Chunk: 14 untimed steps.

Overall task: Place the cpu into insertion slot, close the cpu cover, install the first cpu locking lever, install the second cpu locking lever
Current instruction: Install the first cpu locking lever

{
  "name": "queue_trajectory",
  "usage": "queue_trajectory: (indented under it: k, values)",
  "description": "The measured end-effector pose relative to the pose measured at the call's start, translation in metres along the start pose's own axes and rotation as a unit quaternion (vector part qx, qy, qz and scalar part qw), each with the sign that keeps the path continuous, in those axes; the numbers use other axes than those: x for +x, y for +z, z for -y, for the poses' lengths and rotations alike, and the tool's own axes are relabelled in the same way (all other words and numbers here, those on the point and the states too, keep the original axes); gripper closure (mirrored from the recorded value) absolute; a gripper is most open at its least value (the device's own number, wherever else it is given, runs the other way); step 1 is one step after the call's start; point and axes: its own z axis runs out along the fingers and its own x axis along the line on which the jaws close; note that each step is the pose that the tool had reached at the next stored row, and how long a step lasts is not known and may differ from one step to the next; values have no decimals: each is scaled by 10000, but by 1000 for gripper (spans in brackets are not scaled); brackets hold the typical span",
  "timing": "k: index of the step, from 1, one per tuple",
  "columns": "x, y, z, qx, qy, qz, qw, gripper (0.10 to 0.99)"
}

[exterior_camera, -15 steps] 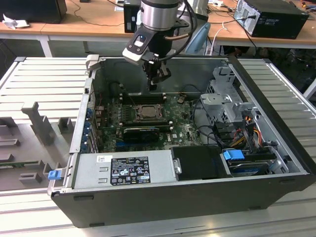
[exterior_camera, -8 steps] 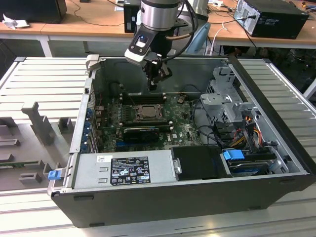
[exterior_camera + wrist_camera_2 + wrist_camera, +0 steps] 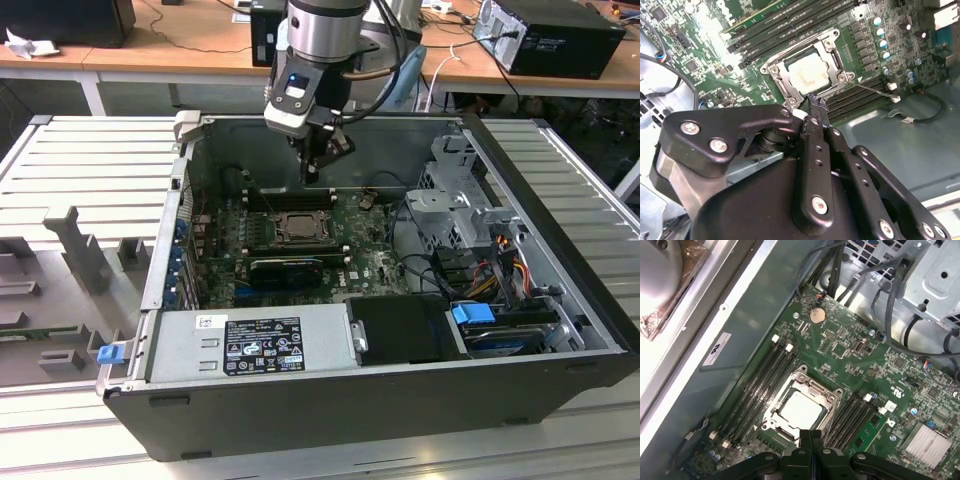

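Grey sheet steel forms the open computer case [image 3: 400, 410], which lies on the slatted table [image 3: 90, 150] in the exterior view. The tool [image 3: 316, 172] hangs inside the case above the motherboard [image 3: 370, 250], just beyond the insertion slot [image 3: 298, 228]. In the second wrist view the cpu [image 3: 809, 70] lies flat in that slot, pale face up. The cpu cover [image 3: 781, 82] is down around it, so the chip shows through the window. The tool's fingers [image 3: 814, 106] are pressed together with nothing between them. Their tip is near the cover's edge, but contact cannot be confirmed. A thin metal rod [image 3: 867, 88], judged to be a locking lever, angles away from the socket over the memory slots [image 3: 855, 98]. In the first wrist view the seated chip and the shut frame sit just past the closed fingertips [image 3: 807, 440]. Assessment: the chip is light, rigid and fragile on its contact side, so it should be held by its edges only. The cover is thin, stiff plate, best pressed on its frame. The lever looks like springy wire, best engaged at its free end.
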Motion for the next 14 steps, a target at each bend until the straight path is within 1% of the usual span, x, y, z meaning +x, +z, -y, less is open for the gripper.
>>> queue_trajectory:
  k: [14]
  values:
    - [5, 6, 7, 10, -297, 3, 9996, 980]
